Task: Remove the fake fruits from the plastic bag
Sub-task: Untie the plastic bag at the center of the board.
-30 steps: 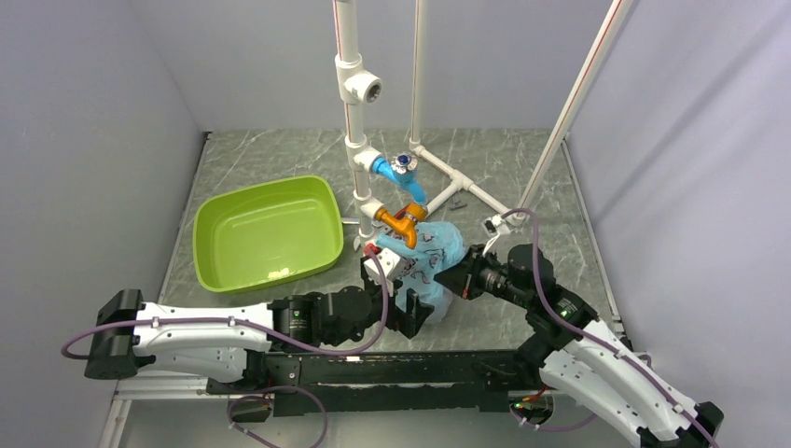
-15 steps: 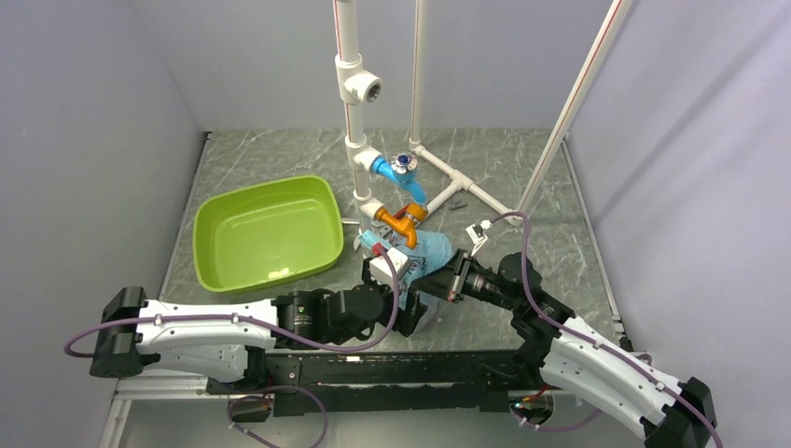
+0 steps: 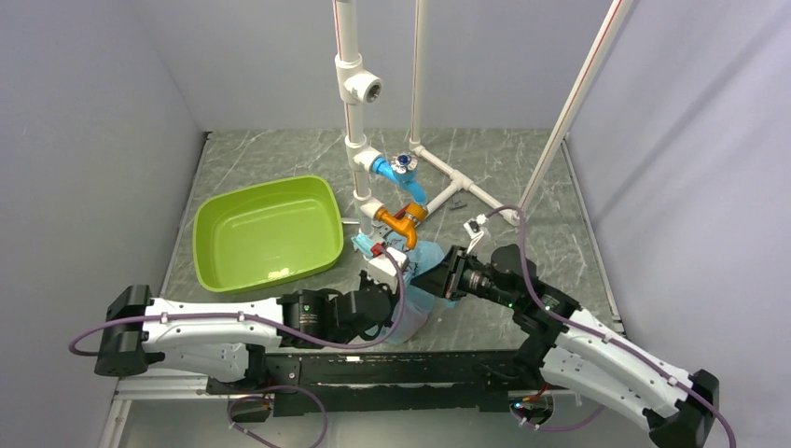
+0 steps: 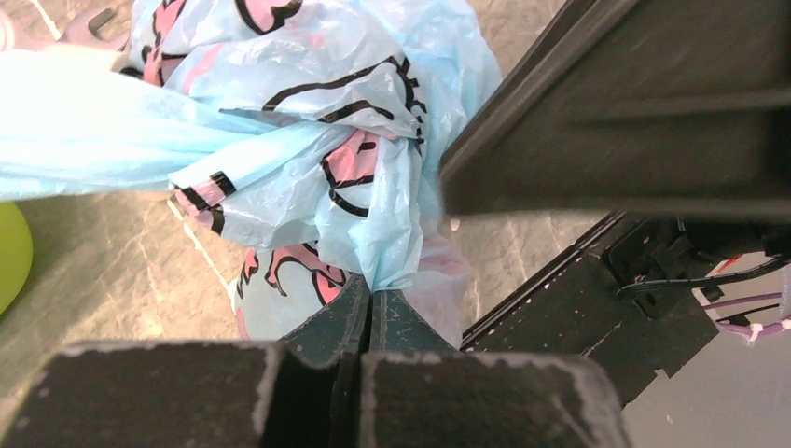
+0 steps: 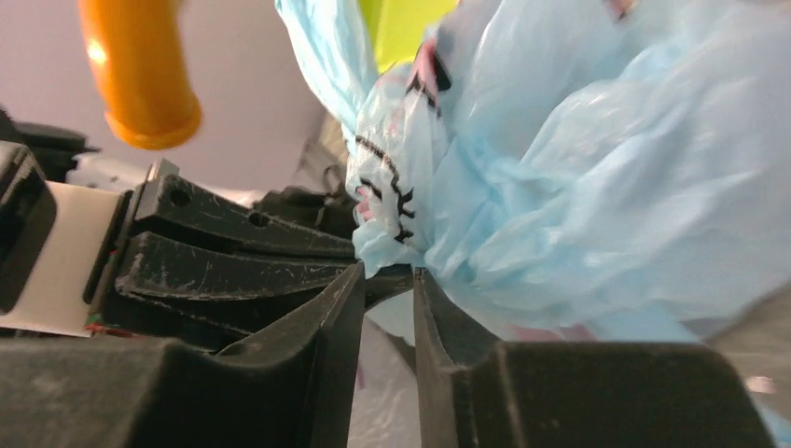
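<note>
**Bag contents concealed, edges cropped**
The fake fruits cannot be made out through the crinkled plastic bag (image 4: 280,140) in any view. In the left wrist view the upper right is blocked by a blurred dark slab (image 4: 634,103). The orange fitting (image 5: 140,75) and lime-green tub (image 5: 410,23) are cut off by the right wrist view's top edge. Whether the bag's edge is pinched by the right fingers (image 5: 448,364) cannot be told.
</note>
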Controlling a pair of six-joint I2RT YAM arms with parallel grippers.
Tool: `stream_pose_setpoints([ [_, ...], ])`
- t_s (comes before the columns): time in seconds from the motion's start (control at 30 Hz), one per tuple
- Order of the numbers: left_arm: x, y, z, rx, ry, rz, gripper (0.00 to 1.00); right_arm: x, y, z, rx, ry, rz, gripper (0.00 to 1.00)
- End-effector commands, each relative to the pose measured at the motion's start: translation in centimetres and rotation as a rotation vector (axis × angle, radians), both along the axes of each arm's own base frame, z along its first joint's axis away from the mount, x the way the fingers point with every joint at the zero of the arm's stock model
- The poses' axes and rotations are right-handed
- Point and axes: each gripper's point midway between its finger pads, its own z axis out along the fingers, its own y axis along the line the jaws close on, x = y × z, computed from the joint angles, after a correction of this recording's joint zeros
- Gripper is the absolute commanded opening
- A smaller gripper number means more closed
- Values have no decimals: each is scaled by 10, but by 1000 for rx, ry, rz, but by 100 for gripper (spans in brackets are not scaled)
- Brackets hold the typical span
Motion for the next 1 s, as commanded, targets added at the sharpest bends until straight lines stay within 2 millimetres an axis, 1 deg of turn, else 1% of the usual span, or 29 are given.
stream_pose_setpoints([
  [0.0,3,18,3,-30,3,52,0,23,-48,1,-287,-193,-154,32],
  [0.07,1,23,2,-49,9,50,0,32,-68,6,-364,-262,-215,41],
  [0.1,0,26,0,-57,13,51,0,34,-73,9,-388,-288,-222,46],
  [0.17,-2,29,-2,-80,18,48,0,37,-76,15,-411,-336,-209,55],
  [0.23,-4,29,-2,-103,24,35,0,39,-70,21,-404,-369,-173,58],
  [0.27,-6,28,-2,-116,29,21,0,39,-62,27,-378,-390,-146,60],
  [0.33,-8,26,-3,-136,36,12,0,33,-46,35,-308,-446,-62,66],
  [0.37,-8,25,-3,-148,41,10,0,27,-35,40,-260,-478,-3,70],
  [0.43,-10,22,-2,-166,47,4,0,19,-23,39,-208,-503,75,73],
  [0.5,-11,18,1,-189,49,-8,0,14,-18,31,-211,-483,120,73],
  [0.53,-11,18,1,-191,50,-11,0,16,-20,26,-229,-462,107,73],
  [0.67,-10,19,-1,-186,56,7,0,27,-43,13,-325,-342,-38,73],
  [0.73,-10,19,-2,-189,60,12,0,28,-52,10,-337,-296,-90,68],
  [0.8,-10,17,-2,-196,60,10,0,25,-54,7,-320,-215,-118,62],
  [0.87,-9,15,-3,-195,61,11,0,18,-48,2,-287,-105,-111,59],
  [0.97,-7,13,-5,-183,62,11,0,-1,-21,9,-147,-38,13,55],
])
